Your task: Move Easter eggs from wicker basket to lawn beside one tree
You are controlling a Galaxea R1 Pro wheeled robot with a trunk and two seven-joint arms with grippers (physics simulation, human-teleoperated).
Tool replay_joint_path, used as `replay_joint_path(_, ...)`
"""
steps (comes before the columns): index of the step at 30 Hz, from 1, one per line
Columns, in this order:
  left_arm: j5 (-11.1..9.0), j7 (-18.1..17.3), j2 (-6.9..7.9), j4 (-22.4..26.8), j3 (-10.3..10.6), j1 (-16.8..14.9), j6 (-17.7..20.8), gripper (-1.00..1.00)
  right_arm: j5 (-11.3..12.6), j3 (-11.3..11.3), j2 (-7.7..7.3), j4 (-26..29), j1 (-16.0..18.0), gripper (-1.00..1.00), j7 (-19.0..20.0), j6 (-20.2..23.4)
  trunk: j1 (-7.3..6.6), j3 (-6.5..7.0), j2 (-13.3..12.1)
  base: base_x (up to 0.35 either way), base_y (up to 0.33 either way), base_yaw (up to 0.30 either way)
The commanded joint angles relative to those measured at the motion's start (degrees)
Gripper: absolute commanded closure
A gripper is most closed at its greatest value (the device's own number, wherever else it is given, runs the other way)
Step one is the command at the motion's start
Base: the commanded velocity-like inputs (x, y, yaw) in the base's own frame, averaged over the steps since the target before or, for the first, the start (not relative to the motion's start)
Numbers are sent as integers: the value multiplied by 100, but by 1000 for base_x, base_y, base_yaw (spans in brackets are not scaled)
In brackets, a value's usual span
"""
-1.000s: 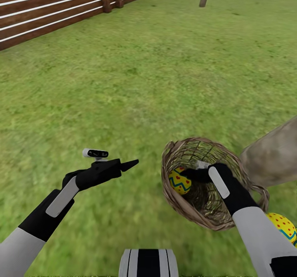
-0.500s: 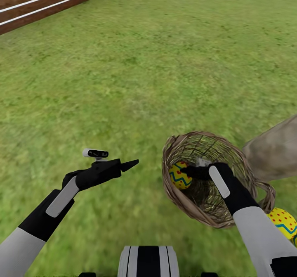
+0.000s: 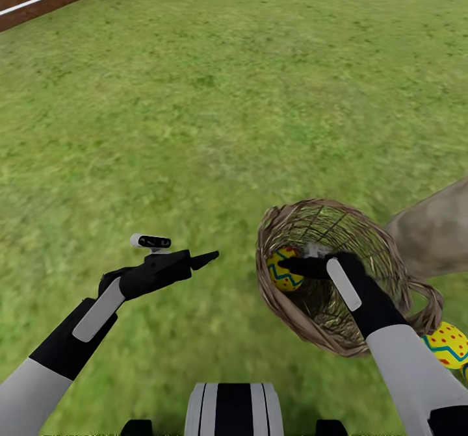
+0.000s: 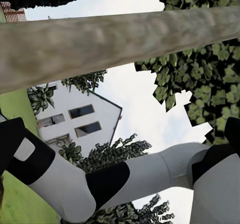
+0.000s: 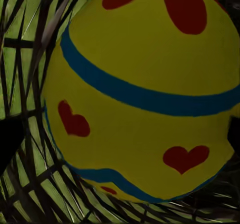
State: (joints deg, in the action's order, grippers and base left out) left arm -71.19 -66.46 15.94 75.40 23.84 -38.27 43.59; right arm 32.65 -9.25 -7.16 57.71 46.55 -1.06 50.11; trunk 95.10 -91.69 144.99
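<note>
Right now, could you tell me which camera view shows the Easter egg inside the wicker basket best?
The right wrist view: the Easter egg is seen close up against the wicker basket weave, with red hearts, blue bands and a flower mark. The head view shows it small, partly hidden by the right pincer.

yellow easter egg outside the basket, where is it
In the head view, the yellow red-dotted Easter egg lies on the green lawn at lower right, beside the brown wicker basket, near the grey-tan tree trunk.

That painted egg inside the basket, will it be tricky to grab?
Probably. The egg looks smooth and rounded, so it may slip between the right gripper fingers. It lies against the tipped basket wall, so a nudge would likely roll it.
</note>
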Motion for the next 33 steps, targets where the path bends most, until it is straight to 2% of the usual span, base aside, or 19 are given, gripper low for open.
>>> replay_joint_path(1,-45,2,6,-1,15,-5,44,-100,8,-19,-5,8,3,-100,3,17,1,-26,3,0,0,0)
replay_joint_path(5,-51,7,6,-4,15,-5,44,-100,-12,-24,-11,12,3,-100,12,17,6,-70,6,0,0,0)
replay_joint_path(12,-35,17,6,1,15,-5,44,-100,-13,0,-7,12,3,-100,-18,25,24,-225,15,0,0,0)
replay_joint_path(13,-28,18,6,1,15,-5,44,-100,-9,1,-8,12,3,100,-18,25,27,-248,16,0,0,0)
replay_joint_path(21,-66,4,9,-17,20,-5,38,-100,-4,21,-14,11,3,100,-8,25,32,-292,19,0,0,0)
replay_joint_path(28,-65,1,6,-16,19,-5,32,-100,-4,28,-14,4,1,100,-6,25,45,-403,26,0,0,0)
replay_joint_path(33,-65,1,6,-8,16,-5,43,-100,-4,37,-14,3,3,100,-8,25,43,-381,24,0,0,0)
